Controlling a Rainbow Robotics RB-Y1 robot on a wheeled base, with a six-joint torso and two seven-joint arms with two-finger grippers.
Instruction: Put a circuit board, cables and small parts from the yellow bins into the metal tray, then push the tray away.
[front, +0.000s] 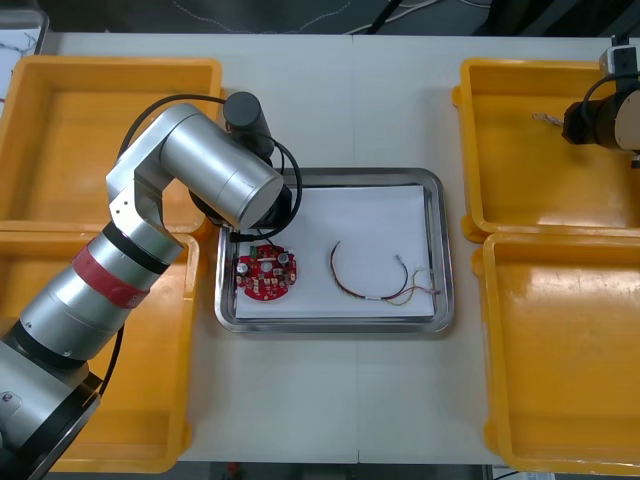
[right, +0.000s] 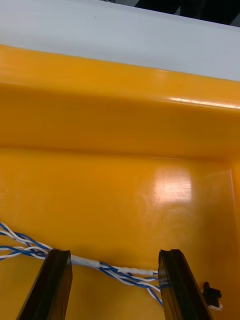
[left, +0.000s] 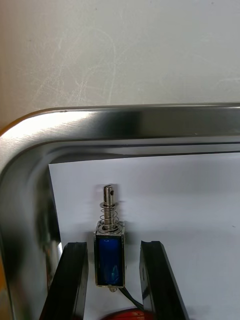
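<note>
- Front view: the left arm is over the metal tray at its 10 o'clock corner, and the circuit board lies at its 8 o'clock. The right arm is over the far right yellow bin, at 2 o'clock on the surface.
- Left wrist view: the left gripper has its fingers apart astride a small metal part, not touching it; the part lies lengthwise to them.
- Right wrist view: the right gripper has its fingers spread, and the blue and white cable runs crosswise between them.
</note>
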